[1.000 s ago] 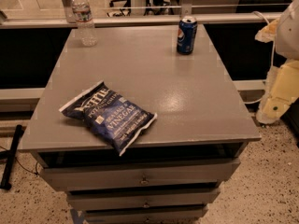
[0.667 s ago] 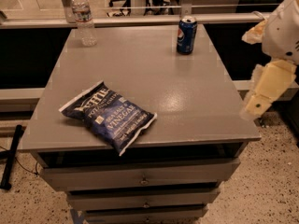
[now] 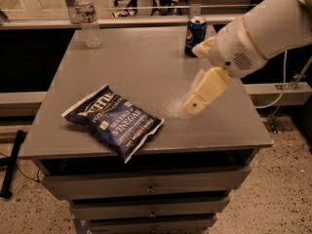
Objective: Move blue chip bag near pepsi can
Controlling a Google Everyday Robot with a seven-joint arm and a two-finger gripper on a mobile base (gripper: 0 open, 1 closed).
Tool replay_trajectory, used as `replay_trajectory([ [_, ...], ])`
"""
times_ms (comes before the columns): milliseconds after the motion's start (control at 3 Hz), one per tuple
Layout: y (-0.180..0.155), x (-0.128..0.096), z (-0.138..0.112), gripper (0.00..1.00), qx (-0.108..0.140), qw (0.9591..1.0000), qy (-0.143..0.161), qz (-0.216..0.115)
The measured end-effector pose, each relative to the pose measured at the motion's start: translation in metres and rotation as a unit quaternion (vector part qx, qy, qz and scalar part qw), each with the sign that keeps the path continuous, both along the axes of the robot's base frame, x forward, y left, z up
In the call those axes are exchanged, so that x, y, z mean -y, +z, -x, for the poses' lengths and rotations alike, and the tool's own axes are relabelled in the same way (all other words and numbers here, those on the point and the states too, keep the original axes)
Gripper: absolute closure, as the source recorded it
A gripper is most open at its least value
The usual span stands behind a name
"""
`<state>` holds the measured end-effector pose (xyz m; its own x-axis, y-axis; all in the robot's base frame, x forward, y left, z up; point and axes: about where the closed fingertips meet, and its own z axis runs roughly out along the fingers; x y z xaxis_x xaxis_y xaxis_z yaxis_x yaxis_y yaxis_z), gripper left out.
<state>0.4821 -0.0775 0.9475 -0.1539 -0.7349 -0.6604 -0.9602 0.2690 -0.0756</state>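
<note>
The blue chip bag lies flat on the grey table near its front left edge, dark navy with white lettering. The pepsi can stands upright at the back right of the table. My gripper hangs over the right middle of the table on a white arm that comes in from the upper right. It is to the right of the bag, apart from it, and in front of the can. It holds nothing that I can see.
A clear plastic water bottle stands at the back left corner. The table has drawers below its front edge. A black pole leans on the floor at the left. A rail runs behind the table.
The arm has swung in from the right edge of the view to over the right middle of the table. The bag, can and bottle have not moved.
</note>
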Motion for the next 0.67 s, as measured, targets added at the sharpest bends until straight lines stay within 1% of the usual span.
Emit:
replay_trajectory([
  [333,-0.0149,-0.0571,0.0015,0.0,-0.021,0.9984,0.018,-0.049],
  [667,-0.0159,-0.0624,0.0019,0.0,-0.021,0.9982,0.019,-0.052],
])
